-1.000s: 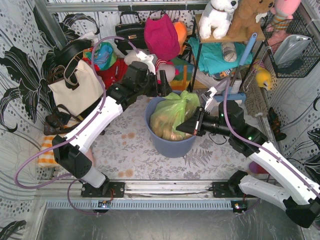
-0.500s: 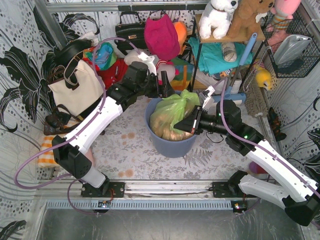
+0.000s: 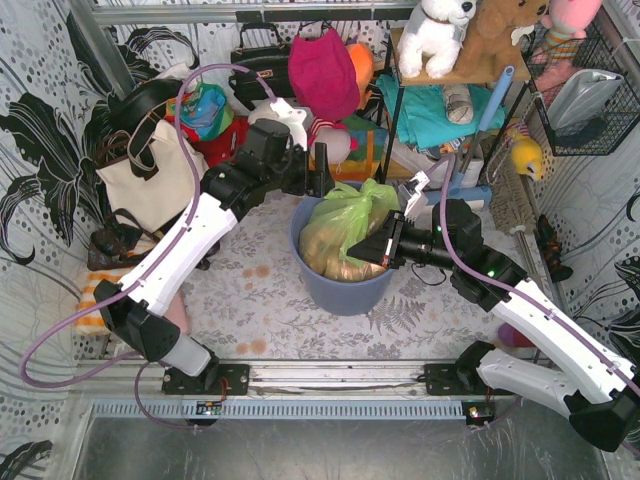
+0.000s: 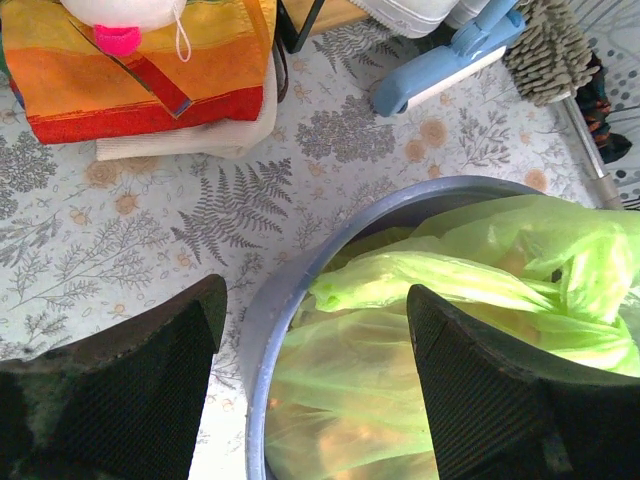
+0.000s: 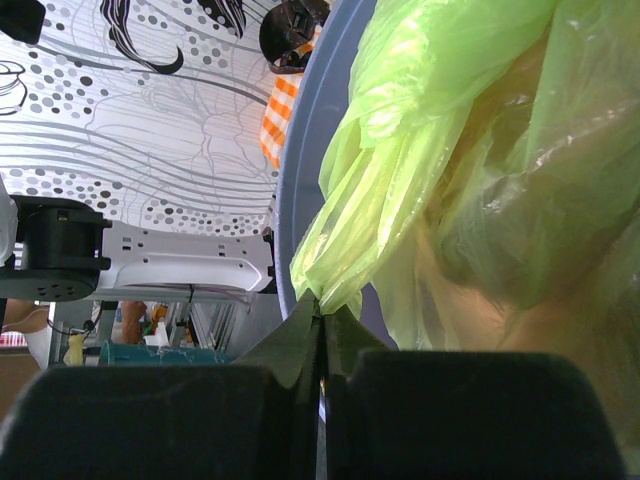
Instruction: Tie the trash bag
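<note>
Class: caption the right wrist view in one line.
Right gripper shut on a gathered flap of the trash bag inside the bin.

The left arm and right arm have white links, black joints and looping purple cables.

We get bright, even, diffuse light in all 3 views; shadows are soft and faint. Light glows through the thin translucent light-green plastic trash bag, washing its upper folds pale in the right wrist view. In both wrist views the dark jaws, close to the lens, are blurred.
</note>
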Robot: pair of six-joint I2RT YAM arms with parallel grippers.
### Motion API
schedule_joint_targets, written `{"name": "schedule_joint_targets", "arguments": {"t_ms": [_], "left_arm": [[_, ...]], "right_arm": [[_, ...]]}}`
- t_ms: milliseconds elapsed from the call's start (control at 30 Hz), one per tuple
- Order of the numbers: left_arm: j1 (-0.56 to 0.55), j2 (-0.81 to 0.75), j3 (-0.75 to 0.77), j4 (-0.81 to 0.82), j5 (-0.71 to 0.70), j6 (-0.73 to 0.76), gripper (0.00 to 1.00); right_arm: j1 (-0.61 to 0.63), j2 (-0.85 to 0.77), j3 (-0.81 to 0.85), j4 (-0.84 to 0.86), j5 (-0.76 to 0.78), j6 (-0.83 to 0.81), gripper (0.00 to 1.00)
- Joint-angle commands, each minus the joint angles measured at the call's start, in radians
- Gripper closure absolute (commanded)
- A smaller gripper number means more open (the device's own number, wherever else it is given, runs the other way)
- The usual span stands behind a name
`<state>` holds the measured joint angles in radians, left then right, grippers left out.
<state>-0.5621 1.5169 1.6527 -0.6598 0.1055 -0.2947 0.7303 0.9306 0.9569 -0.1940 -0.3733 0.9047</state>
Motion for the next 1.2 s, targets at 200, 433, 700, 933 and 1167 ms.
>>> {"name": "schedule_joint_targets", "arguments": {"t_ms": [200,433,700,933,1167], "left_arm": [[-0.037,0.084,0.066,-0.002,-0.004,0.161,0.17],[-0.047,0.095,0.062,0.113,0.004,0.193,0.29],[-0.047,0.096,0.071,0.185,0.055,0.188,0.64],[-0.047,0.103,0.09,0.192,0.035,0.187,0.93],[-0.047,0.12,0.109,0.267,-0.122,0.159,1.0]], "right_arm": [[0.006,0.015,0.021,0.03,0.009,0.009,1.0],[0.006,0.027,0.029,0.028,0.002,0.008,1.0],[0.006,0.024,0.032,0.021,0.001,0.002,1.0],[0.006,0.025,0.034,0.022,-0.008,-0.007,1.0],[0.017,0.037,0.072,0.007,-0.081,-0.117,1.0]]}}
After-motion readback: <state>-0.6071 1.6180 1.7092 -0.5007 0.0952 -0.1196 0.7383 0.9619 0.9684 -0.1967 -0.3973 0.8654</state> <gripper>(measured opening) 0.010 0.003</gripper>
